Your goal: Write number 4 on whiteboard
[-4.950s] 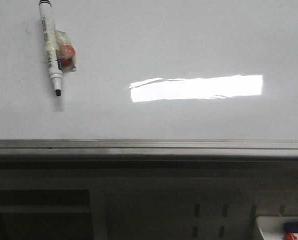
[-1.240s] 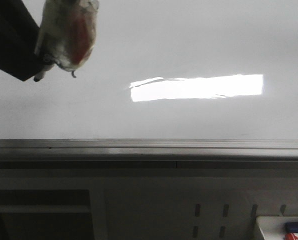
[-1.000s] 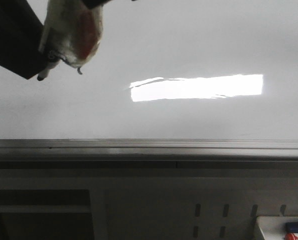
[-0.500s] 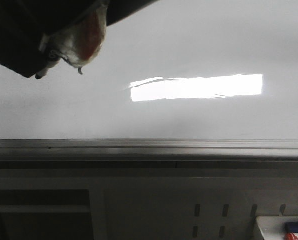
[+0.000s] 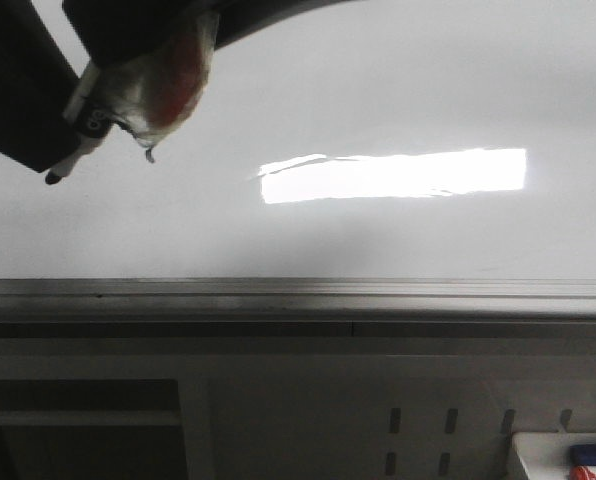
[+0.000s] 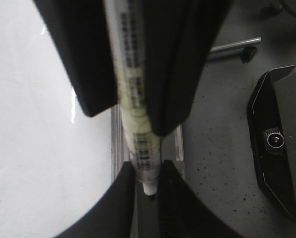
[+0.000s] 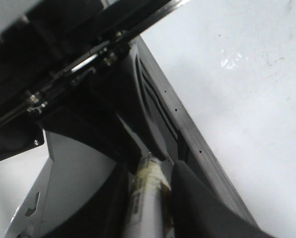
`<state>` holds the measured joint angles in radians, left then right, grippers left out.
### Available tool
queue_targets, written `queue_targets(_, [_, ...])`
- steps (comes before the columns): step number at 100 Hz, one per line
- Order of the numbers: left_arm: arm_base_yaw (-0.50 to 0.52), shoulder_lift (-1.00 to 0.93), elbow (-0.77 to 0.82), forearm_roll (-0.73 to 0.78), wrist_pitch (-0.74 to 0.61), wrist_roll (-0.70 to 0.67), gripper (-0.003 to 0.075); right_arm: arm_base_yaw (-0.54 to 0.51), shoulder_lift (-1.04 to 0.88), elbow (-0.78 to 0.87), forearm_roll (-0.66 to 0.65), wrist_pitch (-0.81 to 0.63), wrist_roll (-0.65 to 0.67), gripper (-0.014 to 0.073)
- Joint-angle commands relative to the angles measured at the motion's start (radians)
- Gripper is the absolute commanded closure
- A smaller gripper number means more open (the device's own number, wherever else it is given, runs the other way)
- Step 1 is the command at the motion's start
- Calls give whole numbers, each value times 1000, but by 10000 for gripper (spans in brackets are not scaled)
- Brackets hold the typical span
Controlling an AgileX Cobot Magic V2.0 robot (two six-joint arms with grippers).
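Observation:
The whiteboard (image 5: pixel 378 90) fills the front view, with its grey rail (image 5: pixel 298 295) along the near edge. No drawn 4 is in view. A white marker (image 5: pixel 88 115) with a taped orange wad (image 5: pixel 163 85) hangs over the board's left side, black tip (image 5: pixel 53 178) pointing down-left. My left gripper (image 5: pixel 38 110) is the dark block beside it. In the left wrist view my left gripper (image 6: pixel 147 171) is shut on the marker (image 6: pixel 133 99) near its tip. My right gripper (image 5: pixel 143 35) comes from above and is shut on the marker (image 7: pixel 148 198) body.
A bright rectangular glare (image 5: pixel 393 175) lies mid-board. Below the rail is a grey cabinet front (image 5: pixel 298 400), with a white tray (image 5: pixel 563 455) of small items at the lower right. The left wrist view shows speckled floor and a black device (image 6: pixel 282 148) beside the board.
Five seconds ago the marker lay on the board. It is now lifted. In the last second my right arm stayed over it, and the tip dropped down-left.

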<state>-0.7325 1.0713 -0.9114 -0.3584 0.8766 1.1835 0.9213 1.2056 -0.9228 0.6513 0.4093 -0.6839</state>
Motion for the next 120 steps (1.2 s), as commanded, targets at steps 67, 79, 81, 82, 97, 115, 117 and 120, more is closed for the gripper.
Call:
queue_targets(67, [37, -260, -36, -44, -169, -408, 300, -19, -135, -32, -65, -49, -8, 656])
queue_targets(79, [97, -391, 11, -44, -196, -499, 364, -60, -192, -32, -106, -60, -8, 643])
queue_targets(81, [107, -414, 21, -44, -210, -517, 376, -70, -202, -30, -111, -64, -8, 641])
queue_targets(82, [110, -430, 31, -44, -219, -523, 379, -76, -205, -28, -114, -67, -8, 640])
queue_targets(97, [177, -591, 182, -44, -353, -625, 448, -137, -277, 28, -118, -164, -8, 638])
queue_targets(115, [225, -756, 367, -49, -551, -760, 561, -155, -328, 159, -122, -342, -8, 638])
queue_targets(117, [227, -770, 387, -49, -570, -780, 573, -155, -328, 175, -122, -369, -8, 638])
queue_targets(120, [229, -786, 411, -49, -591, -801, 606, -155, -328, 193, -125, -409, -8, 638])
